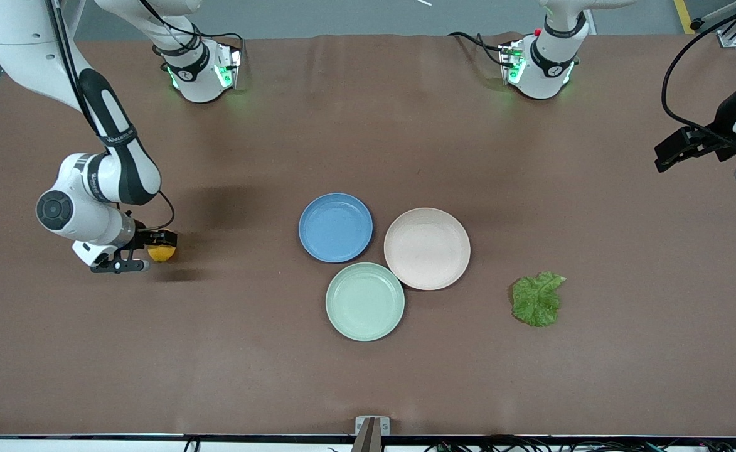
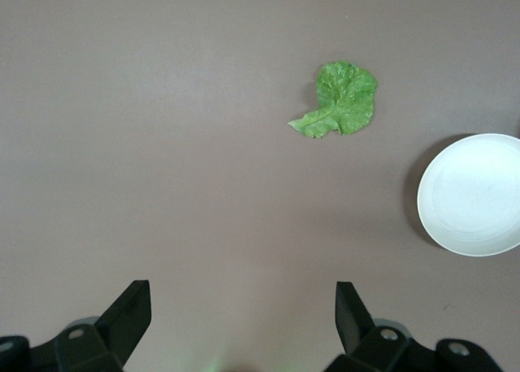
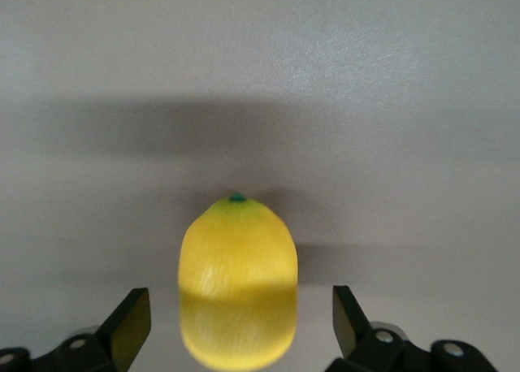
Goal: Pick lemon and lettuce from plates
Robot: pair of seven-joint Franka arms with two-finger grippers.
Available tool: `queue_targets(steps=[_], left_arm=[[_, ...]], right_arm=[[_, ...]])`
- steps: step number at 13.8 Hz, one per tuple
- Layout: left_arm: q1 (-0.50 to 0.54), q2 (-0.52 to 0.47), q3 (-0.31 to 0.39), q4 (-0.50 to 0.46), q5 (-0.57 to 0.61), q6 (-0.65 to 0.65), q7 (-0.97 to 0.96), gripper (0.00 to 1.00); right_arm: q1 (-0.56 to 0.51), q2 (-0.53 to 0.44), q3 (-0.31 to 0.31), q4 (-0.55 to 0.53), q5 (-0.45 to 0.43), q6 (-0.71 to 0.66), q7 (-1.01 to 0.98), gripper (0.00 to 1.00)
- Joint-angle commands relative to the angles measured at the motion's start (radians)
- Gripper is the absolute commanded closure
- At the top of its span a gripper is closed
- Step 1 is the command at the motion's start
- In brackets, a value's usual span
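The lemon point(image 1: 164, 253) lies on the brown table at the right arm's end, away from the plates. My right gripper point(image 1: 148, 252) is down at it, open, with a finger on each side and a gap to the rind; the right wrist view shows the lemon point(image 3: 238, 283) between the open fingers point(image 3: 130, 323). The lettuce point(image 1: 537, 299) lies flat on the table, beside the beige-pink plate point(image 1: 427, 248) toward the left arm's end. The blue plate point(image 1: 336, 227) is bare. My left gripper point(image 1: 666, 157) is open and empty, up over the left arm's end of the table; its wrist view shows the lettuce point(image 2: 340, 101).
A mint-green plate point(image 1: 365, 301) sits nearer the front camera, touching the other two plates. The beige-pink plate's rim point(image 2: 471, 195) shows in the left wrist view. Both arm bases stand along the table's back edge.
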Motion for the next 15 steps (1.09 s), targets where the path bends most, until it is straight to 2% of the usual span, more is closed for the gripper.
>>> queue_targets(steps=[1, 5, 8, 9, 15], left_arm=[[0.003, -0.070, 0.003, -0.089, -0.020, 0.048, 0.072, 0.00], [0.006, -0.094, 0.026, -0.118, -0.035, 0.074, 0.121, 0.00], [0.006, -0.100, 0.024, -0.111, -0.041, 0.079, 0.125, 0.00], [0.005, -0.099, 0.023, -0.109, -0.040, 0.079, 0.123, 0.00], [0.006, -0.091, 0.026, -0.105, -0.040, 0.074, 0.123, 0.00]], right_arm=[[-0.021, -0.180, 0.015, 0.036, -0.016, -0.215, 0.014, 0.00], [-0.023, -0.386, 0.015, 0.162, -0.016, -0.542, 0.014, 0.00], [-0.033, -0.421, 0.011, 0.335, -0.018, -0.769, 0.016, 0.00], [-0.036, -0.421, 0.009, 0.390, -0.018, -0.809, 0.016, 0.00], [-0.041, -0.404, 0.008, 0.587, -0.024, -0.849, 0.016, 0.00]])
